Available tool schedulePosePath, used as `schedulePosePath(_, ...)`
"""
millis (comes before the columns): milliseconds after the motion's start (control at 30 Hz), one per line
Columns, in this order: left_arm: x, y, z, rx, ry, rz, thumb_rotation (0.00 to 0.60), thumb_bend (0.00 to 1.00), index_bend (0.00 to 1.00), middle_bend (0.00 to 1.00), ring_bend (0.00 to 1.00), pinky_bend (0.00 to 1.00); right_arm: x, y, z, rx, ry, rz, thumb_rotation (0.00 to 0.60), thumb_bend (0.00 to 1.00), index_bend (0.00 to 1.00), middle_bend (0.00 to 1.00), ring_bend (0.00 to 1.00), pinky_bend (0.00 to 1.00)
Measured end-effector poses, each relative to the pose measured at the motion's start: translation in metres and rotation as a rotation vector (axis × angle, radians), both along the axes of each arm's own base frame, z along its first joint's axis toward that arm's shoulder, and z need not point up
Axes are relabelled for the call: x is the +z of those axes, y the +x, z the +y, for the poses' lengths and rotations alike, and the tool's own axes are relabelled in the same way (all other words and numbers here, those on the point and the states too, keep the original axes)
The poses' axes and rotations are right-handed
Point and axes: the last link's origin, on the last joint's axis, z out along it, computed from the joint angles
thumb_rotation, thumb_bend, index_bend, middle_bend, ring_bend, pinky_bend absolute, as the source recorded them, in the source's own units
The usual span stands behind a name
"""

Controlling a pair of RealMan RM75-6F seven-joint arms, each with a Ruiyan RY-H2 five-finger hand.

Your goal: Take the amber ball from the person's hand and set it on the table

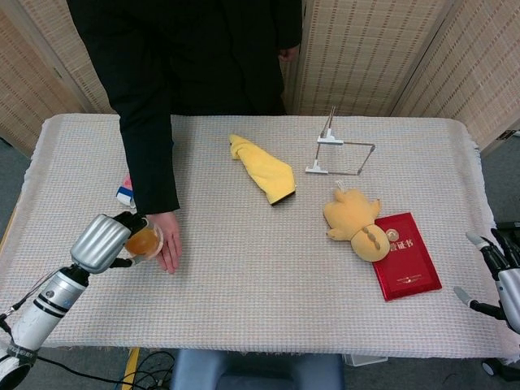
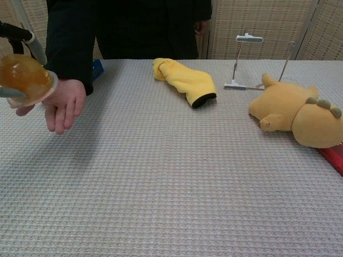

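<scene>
The amber ball (image 1: 142,241) (image 2: 24,79) is gripped by my left hand (image 1: 106,241), whose fingers (image 2: 33,45) wrap around it at the left side of the table. The ball is lifted off the person's hand (image 1: 166,245) (image 2: 63,104), which stays flat and palm-up just to its right. My right hand (image 1: 497,272) hangs off the table's right edge with fingers apart and nothing in it; the chest view does not show it.
On the woven tablecloth (image 1: 244,268) lie a yellow cloth (image 1: 263,169), a yellow plush toy (image 1: 356,220), a red booklet (image 1: 406,255) and a wire stand (image 1: 341,150). A small blue-and-white packet (image 1: 124,192) lies by the person's sleeve. The person stands behind the far edge.
</scene>
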Motion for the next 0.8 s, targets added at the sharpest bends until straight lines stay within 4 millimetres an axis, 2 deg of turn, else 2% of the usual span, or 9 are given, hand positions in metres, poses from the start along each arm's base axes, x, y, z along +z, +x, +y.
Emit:
schedulePosePath(133, 0.005, -0.017, -0.017, 0.049, 0.004, 0.005, 0.600, 0.27, 0.63, 0.62, 0.60, 0.87, -0.001, 0.000, -0.001, 0.003, 0.004, 0.000, 0.600, 0.19, 0.10, 0.18, 0.07, 0.13)
schedulePosePath(267, 0.000, -0.031, -0.036, 0.088, -0.029, 0.020, 0.600, 0.27, 0.63, 0.62, 0.60, 0.87, -0.003, 0.000, -0.003, 0.006, 0.012, -0.003, 0.600, 0.19, 0.10, 0.18, 0.07, 0.13)
schedulePosePath(567, -0.031, -0.027, -0.066, 0.004, -0.119, 0.044, 0.600, 0.27, 0.63, 0.62, 0.60, 0.87, -0.003, 0.001, -0.003, 0.007, 0.014, -0.001, 0.600, 0.19, 0.10, 0.18, 0.07, 0.13)
schedulePosePath(667, -0.045, -0.021, -0.071, -0.043, -0.159, 0.054, 0.600, 0.27, 0.64, 0.62, 0.60, 0.87, -0.004, 0.001, -0.003, 0.007, 0.016, -0.003, 0.600, 0.19, 0.10, 0.18, 0.07, 0.13)
schedulePosePath(800, -0.065, -0.013, -0.068, -0.113, -0.204, 0.074, 0.600, 0.27, 0.64, 0.62, 0.60, 0.87, -0.005, 0.002, -0.004, 0.012, 0.019, -0.005, 0.600, 0.19, 0.10, 0.18, 0.07, 0.13)
